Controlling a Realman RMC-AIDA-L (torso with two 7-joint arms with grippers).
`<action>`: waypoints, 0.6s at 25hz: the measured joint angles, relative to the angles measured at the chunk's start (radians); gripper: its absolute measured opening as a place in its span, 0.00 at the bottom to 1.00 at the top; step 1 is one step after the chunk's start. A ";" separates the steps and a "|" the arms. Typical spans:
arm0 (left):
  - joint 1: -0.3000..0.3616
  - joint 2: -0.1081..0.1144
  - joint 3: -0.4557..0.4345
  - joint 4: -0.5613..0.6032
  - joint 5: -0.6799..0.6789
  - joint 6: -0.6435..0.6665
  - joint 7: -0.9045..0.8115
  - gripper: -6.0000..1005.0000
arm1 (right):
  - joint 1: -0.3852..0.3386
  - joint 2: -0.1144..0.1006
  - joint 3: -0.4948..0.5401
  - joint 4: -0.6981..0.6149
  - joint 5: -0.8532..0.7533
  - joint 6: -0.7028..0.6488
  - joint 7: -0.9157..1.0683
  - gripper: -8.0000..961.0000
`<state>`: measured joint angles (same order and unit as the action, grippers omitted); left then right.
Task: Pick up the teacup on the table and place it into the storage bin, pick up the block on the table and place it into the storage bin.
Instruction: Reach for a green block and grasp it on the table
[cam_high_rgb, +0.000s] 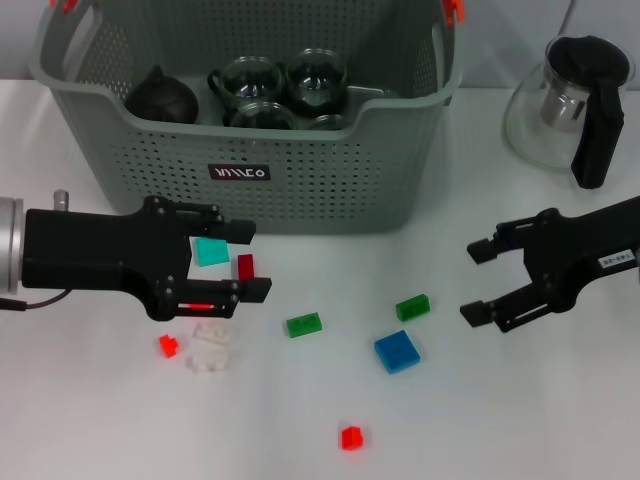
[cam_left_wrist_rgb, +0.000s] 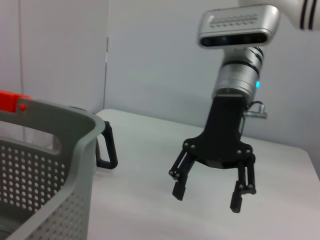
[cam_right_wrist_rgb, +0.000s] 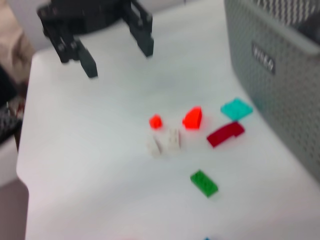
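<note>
Two hands hover released: left hand (cam_high_rgb: 240, 262) over the dark red block (cam_high_rgb: 245, 266), right hand (cam_high_rgb: 482, 282) idle. Crowded neighbouring blocks could get nudged or pinched together.

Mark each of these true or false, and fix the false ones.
1. Glass teacups sit inside the storage bin. True: several teacups lie there beside a dark teapot.
2. The left gripper holds a block. False: its jaws are open around a dark red block, not closed on it.
3. The right gripper is open and empty. True.
4. All blocks are in the bin. False: green blocks, a blue block and others lie on the table.
5. A glass pitcher stands inside the bin. False: it stands outside, to the right.
</note>
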<state>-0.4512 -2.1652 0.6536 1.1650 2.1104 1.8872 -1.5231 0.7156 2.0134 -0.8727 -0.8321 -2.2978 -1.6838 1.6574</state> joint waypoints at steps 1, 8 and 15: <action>0.000 0.000 0.000 0.000 0.003 0.001 0.006 0.66 | 0.015 0.004 -0.008 -0.006 -0.031 0.001 0.019 0.98; 0.005 -0.001 -0.002 -0.027 0.023 0.002 0.035 0.66 | 0.124 0.045 -0.054 -0.025 -0.226 0.029 0.095 0.98; 0.006 -0.001 -0.018 -0.059 0.027 -0.008 0.052 0.66 | 0.198 0.075 -0.125 -0.026 -0.351 0.084 0.128 0.98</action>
<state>-0.4448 -2.1660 0.6355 1.1055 2.1369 1.8788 -1.4707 0.9137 2.0885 -0.9980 -0.8586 -2.6492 -1.5997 1.7853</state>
